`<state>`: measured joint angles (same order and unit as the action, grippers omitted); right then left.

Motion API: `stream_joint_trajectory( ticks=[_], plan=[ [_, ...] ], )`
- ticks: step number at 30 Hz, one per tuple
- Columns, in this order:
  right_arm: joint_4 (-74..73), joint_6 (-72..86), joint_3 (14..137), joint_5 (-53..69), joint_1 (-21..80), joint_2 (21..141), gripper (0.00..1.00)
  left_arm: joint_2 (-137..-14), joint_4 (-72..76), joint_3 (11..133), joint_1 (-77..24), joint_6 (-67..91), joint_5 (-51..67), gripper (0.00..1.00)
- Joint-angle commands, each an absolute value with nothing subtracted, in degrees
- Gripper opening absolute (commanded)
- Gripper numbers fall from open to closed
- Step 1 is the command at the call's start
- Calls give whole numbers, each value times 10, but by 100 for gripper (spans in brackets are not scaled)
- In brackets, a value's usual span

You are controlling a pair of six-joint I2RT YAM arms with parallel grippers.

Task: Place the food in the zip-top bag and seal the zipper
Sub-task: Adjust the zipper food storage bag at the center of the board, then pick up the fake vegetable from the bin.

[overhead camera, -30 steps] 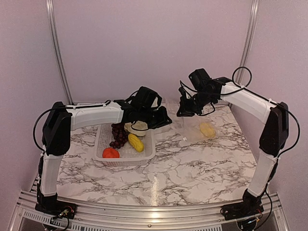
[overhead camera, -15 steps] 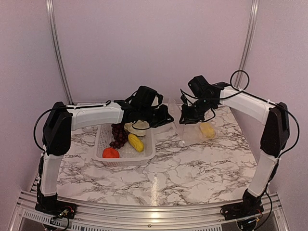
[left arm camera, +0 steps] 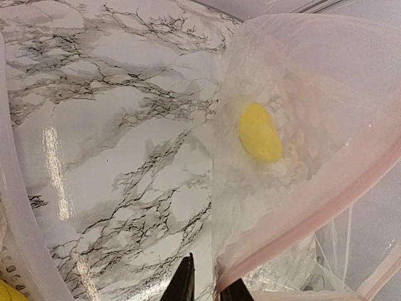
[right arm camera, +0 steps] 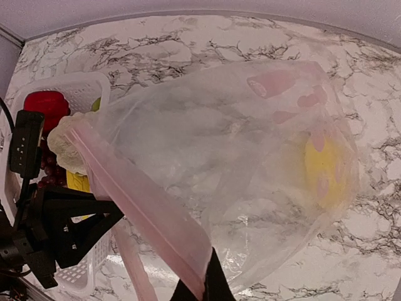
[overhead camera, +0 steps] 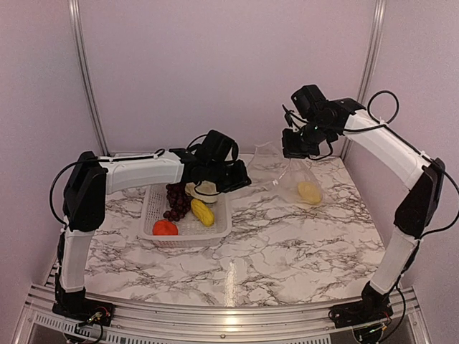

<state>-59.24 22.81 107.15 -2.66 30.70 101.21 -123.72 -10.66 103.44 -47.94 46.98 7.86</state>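
Top external: the right gripper (overhead camera: 294,152), clamped on the zip-top bag (overhead camera: 295,179), had hoisted it higher, yellow piece (overhead camera: 310,192) inside. The left gripper (left arm camera: 208,290) flanked the zipper (left arm camera: 301,221), its grip unclear, and the mouth was apparently readied for loading.

Clear zip-top bag (overhead camera: 289,180) hangs raised, mouth open, a yellow piece (overhead camera: 310,192) at its bottom.

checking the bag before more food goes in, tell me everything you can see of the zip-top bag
The zip-top bag is clear, thin, crinkled plastic with a pale pink zipper strip along its mouth. The mouth end is held up and looks parted, and the lower end sags onto the marble table. The right gripper pinches the strip, and the left gripper is opening beside it. One yellow piece lies inside.
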Motion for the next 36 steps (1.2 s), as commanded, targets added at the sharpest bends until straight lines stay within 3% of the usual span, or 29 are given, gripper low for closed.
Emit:
stream_joint_trajectory(
  ticks=[1, 9, 16, 24, 31, 36],
  plan=[
    [-612, 234, 1061, -25, 313, 1017, 0, -1210, -122, 1062, -478, 436, 85, 24],
    [-569, 193, 1070, -18, 311, 1027, 0, -1093, -113, 986, -479, 328, 14, 58],
    [-564, 170, 1103, -7, 307, 1067, 0, -1009, -187, 907, -477, 304, -56, 73],
    [-543, 161, 1092, 24, 305, 1070, 0, -980, -298, 860, -457, 444, -195, 81],
    [-549, 156, 1098, 32, 305, 1073, 0, -994, -237, 815, -420, 559, -119, 84],
    [-548, 165, 1094, 46, 303, 1070, 0, -1032, -242, 848, -409, 588, -88, 82]
  ],
)
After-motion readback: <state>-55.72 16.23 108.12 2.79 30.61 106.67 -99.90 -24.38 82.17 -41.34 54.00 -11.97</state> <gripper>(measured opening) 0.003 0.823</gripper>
